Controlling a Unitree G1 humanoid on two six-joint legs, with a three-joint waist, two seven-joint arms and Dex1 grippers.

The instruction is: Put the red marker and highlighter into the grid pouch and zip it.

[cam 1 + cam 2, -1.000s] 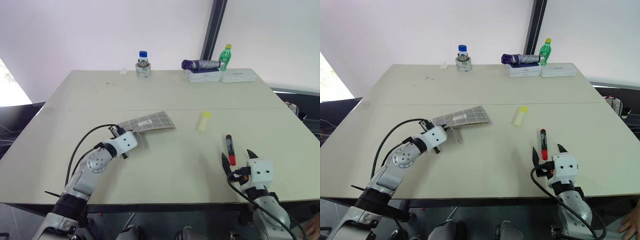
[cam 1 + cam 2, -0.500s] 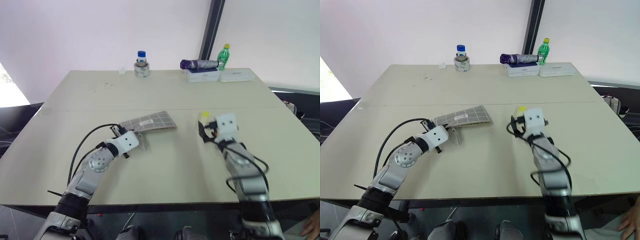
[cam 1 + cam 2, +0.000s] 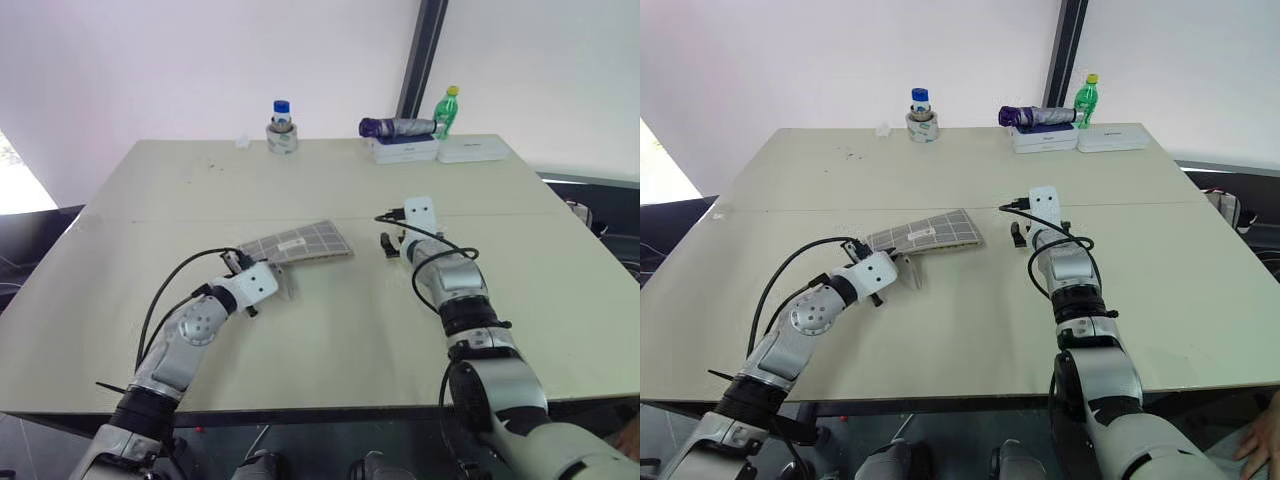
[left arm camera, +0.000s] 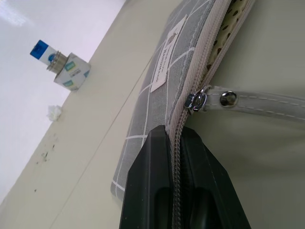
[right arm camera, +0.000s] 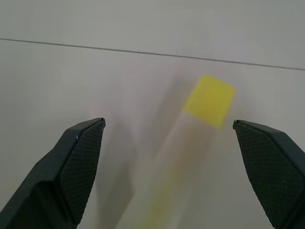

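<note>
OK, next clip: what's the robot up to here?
It is packing pens into a grid pouch on the table. The left hand is shut on the pouch's zipper edge, holding it partly open. The right hand is open, fingers on either side of the highlighter, which lies on the table, not yet gripped. Nothing is in the pouch so far.
</note>
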